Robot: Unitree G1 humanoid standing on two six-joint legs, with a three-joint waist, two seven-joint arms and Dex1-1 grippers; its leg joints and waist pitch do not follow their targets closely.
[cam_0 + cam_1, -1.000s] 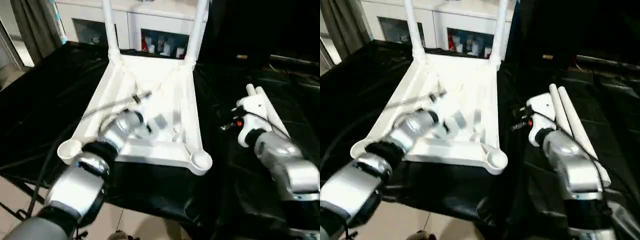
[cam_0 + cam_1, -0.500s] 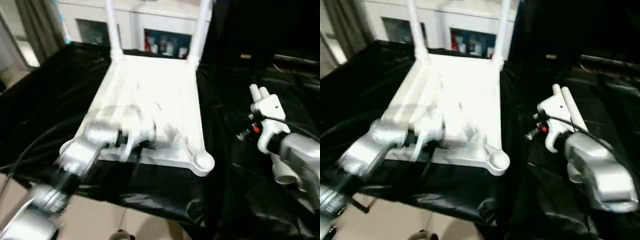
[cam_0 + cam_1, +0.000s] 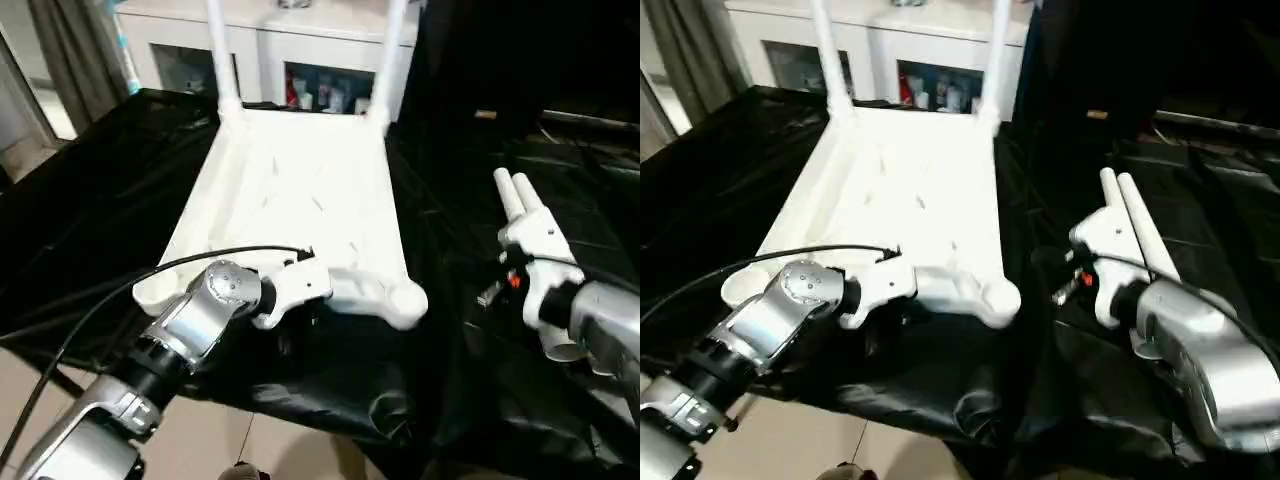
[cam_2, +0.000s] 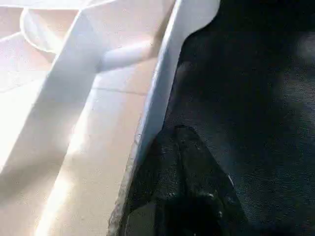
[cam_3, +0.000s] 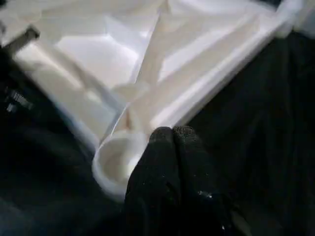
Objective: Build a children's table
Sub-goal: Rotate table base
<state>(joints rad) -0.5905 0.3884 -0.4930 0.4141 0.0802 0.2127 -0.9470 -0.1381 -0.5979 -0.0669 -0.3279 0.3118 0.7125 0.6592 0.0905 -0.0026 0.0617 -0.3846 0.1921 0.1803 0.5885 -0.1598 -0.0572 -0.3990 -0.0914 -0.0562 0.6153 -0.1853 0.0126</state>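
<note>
- The white tabletop [image 3: 300,190] lies upside down on the surface, on a black cloth [image 3: 90,210] — its ribs face up.
- Two white legs [image 3: 218,55] stand up in the far corner sockets.
- Two more legs [image 3: 515,192] lie side by side on the cloth, to the right of the tabletop.
- The left gripper [image 4: 184,147] sits at the near edge of the tabletop, just outside the rim — its jaws are closed tight and hold nothing.
- The right gripper [image 5: 172,135] is near a round corner socket [image 5: 115,160], jaws closed and empty.
</note>
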